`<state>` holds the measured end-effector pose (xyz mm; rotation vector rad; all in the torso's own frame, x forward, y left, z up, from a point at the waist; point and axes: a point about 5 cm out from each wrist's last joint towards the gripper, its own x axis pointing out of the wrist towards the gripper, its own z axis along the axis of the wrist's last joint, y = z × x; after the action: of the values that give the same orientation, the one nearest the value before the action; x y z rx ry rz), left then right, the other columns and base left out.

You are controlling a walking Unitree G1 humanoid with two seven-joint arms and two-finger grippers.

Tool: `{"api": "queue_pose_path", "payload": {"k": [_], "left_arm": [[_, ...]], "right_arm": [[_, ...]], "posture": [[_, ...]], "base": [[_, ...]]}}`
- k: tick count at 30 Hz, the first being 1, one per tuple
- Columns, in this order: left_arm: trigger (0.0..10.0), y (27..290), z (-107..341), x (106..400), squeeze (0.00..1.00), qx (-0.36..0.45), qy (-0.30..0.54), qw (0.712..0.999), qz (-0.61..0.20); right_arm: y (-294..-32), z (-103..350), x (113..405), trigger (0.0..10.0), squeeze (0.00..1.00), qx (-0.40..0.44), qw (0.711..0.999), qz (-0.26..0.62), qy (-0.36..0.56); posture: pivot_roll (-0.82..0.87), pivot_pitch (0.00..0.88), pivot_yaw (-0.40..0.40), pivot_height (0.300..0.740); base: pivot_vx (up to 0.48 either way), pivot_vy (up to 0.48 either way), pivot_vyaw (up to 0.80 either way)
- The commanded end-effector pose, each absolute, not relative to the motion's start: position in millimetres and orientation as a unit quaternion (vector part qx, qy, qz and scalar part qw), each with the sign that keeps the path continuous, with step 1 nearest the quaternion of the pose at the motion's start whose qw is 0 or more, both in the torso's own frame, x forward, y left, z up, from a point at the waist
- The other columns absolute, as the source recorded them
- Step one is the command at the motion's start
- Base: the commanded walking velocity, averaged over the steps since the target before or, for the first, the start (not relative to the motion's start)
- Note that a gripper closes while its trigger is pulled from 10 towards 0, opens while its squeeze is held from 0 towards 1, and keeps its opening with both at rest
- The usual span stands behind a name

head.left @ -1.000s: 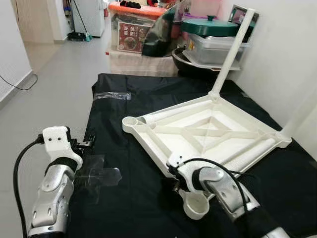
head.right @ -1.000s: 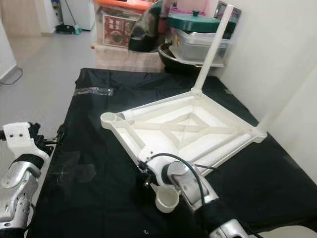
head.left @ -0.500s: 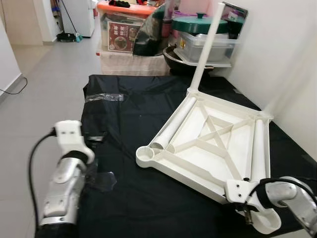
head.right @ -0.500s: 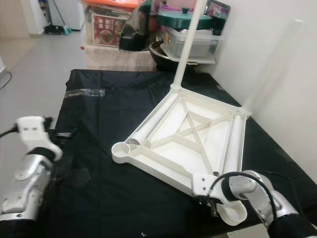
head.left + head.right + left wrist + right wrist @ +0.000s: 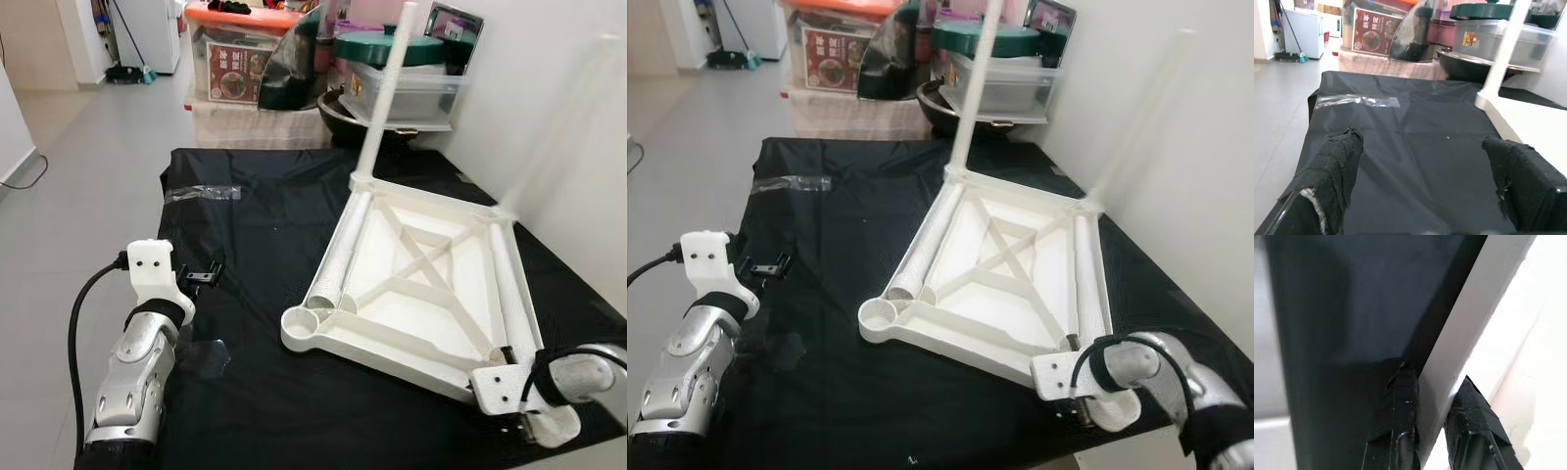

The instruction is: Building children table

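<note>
The right gripper [image 5: 1432, 423] has its jaws closed on the thin rim of the upturned table top [image 5: 421, 284], one finger on each side of the white edge, at the near right corner by the empty leg socket [image 5: 1114, 409]. The left gripper [image 5: 1435, 186] hangs with its jaws wide apart and nothing between them, well to the left of the table top over the black sheet [image 5: 255, 206] that covers the bench.

The table top lies underside up — ribs showing — with two legs [image 5: 384, 93] standing in the far corner sockets. Two loose legs lie along its left and right sides, long axes running from near to far. The loose leg [image 5: 341, 255] on the left side lies toward the open left gripper, which is judged the nearer arm to take it; the near left socket [image 5: 302, 328] sits empty at that leg's near end.
</note>
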<state>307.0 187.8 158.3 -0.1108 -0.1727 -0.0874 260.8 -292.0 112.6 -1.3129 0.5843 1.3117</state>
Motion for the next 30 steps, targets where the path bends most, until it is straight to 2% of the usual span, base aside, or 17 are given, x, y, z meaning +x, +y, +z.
{"api": "queue_pose_path", "payload": {"k": [1,3,12,17,18,21,30], "left_arm": [[10.0,187,157,308,0.00,-0.046,-0.084,0.994,-0.048],[10.0,187,156,309,0.00,-0.046,-0.083,0.994,-0.050],[10.0,187,155,311,0.00,-0.049,-0.080,0.994,-0.054],[10.0,187,154,311,0.00,-0.050,-0.079,0.994,-0.055],[10.0,187,154,311,0.00,-0.052,-0.078,0.994,-0.057],[10.0,186,153,312,0.00,-0.055,-0.078,0.994,-0.059],[10.0,185,152,311,0.00,-0.057,-0.080,0.993,-0.061]], "right_arm": [[-282,98,250,0.0,0.00,-0.586,0.479,0.611,0.234],[-274,100,252,0.0,0.00,-0.596,0.466,0.626,0.189],[-264,104,261,0.0,0.00,-0.616,0.457,0.627,0.135],[-264,107,266,0.0,0.00,-0.632,0.450,0.619,0.124],[-266,109,270,0.0,0.00,-0.646,0.440,0.613,0.117],[-270,114,278,0.0,0.00,-0.671,0.435,0.590,0.112],[-279,120,295,0.0,0.00,-0.714,0.428,0.543,0.110]], "posture": [[0.00,0.000,-0.088,0.740],[0.00,0.000,-0.087,0.740],[0.00,0.000,-0.083,0.740],[-0.01,0.000,-0.080,0.740],[-0.01,0.000,-0.083,0.740],[-0.01,0.000,-0.089,0.740],[0.00,0.000,-0.097,0.740]], "base": [[0.000,0.000,0.00],[0.000,0.000,0.00],[0.000,0.000,0.00],[0.000,0.000,0.00],[0.000,0.000,0.00],[0.000,0.000,0.00],[0.000,0.000,0.00]]}}
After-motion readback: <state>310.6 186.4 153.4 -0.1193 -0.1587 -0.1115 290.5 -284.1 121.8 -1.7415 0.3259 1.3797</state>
